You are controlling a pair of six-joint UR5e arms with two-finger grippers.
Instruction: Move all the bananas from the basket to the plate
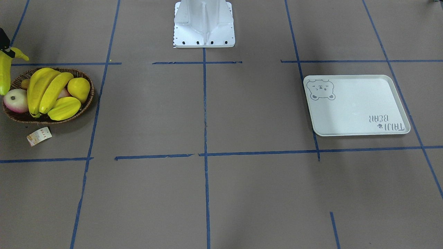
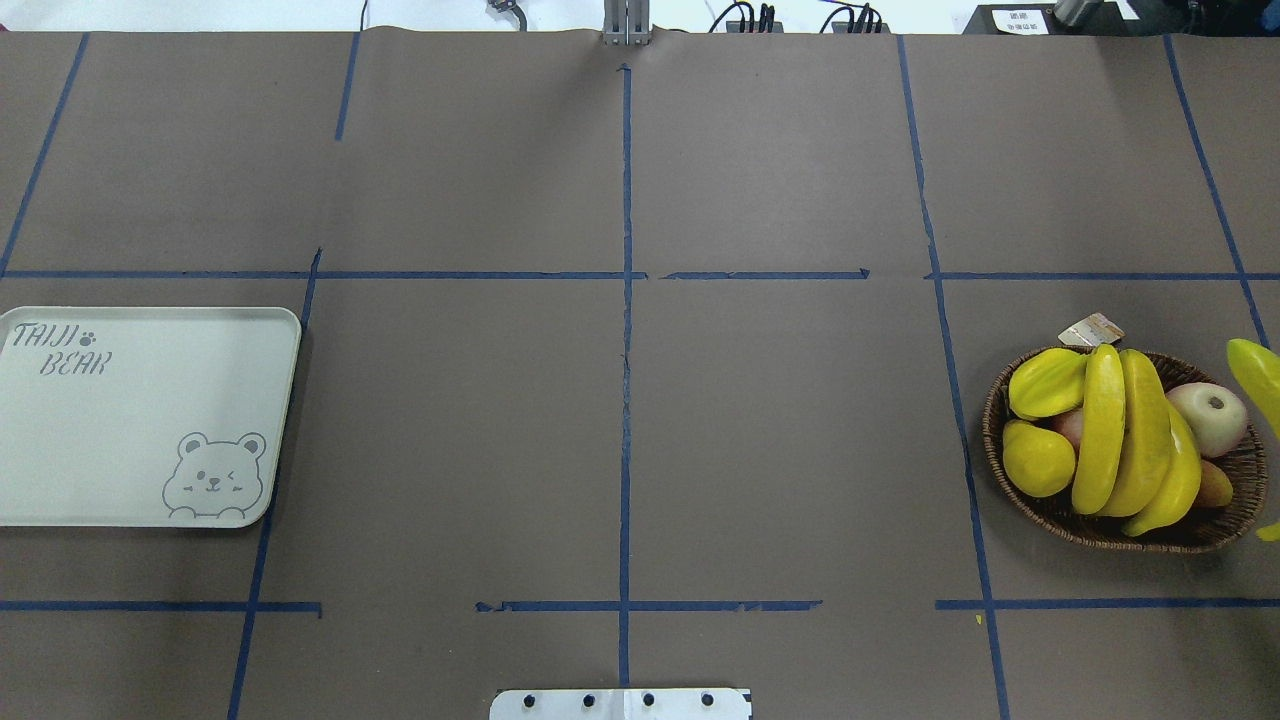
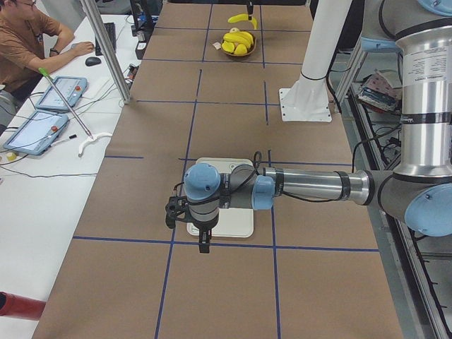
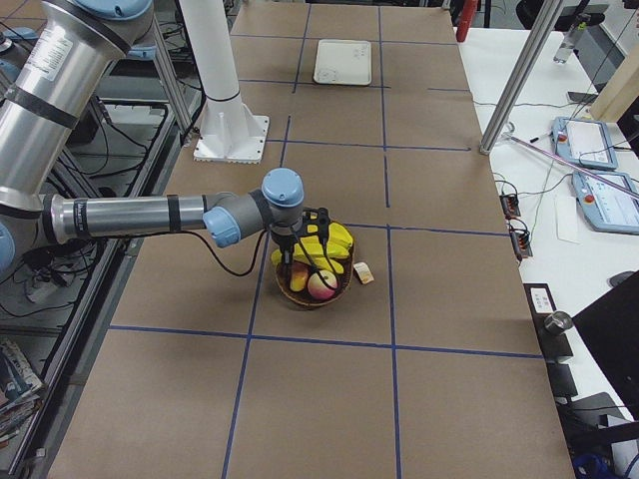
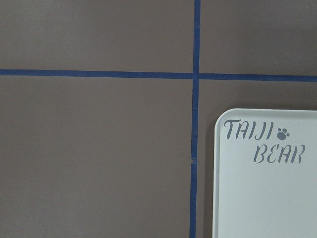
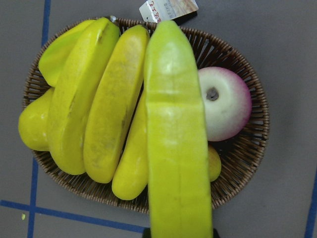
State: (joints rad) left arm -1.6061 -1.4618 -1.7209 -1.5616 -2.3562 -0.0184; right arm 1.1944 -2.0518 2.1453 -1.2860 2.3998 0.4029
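A raised banana (image 6: 177, 148) hangs in the air above the basket (image 6: 252, 158), held near one end by the right hand (image 1: 5, 45), whose fingers are closed on it; it lies roughly level, and in the wrist view it crosses the basket's middle, clear of the fruit below. The other three bananas (image 2: 1140, 435) lie side by side across the basket, touching one another. On the side toward the counter's middle sit a ridged starfruit (image 2: 1047, 383) and a yellow pear (image 2: 1038, 458); on the other side sits a pink-and-white apple (image 2: 1207, 418), with a small brownish fruit (image 2: 1215, 486) half hidden by the bananas. A paper tag (image 2: 1090, 328) lies on the counter (image 2: 780, 450) just beside the basket's rim, on the side away from the robot. The basket stands at the robot's right end of the counter; the plate (image 2: 140, 430), with its bear face and "TAIJI BEAR" lettering, lies flat at the left end, well apart from the basket. The left hand (image 3: 205, 242) hangs over the plate's edge; it shows only in the side view, so I cannot tell whether it is open or closed. Blue tape lines (image 2: 625, 400) divide the brown counter.
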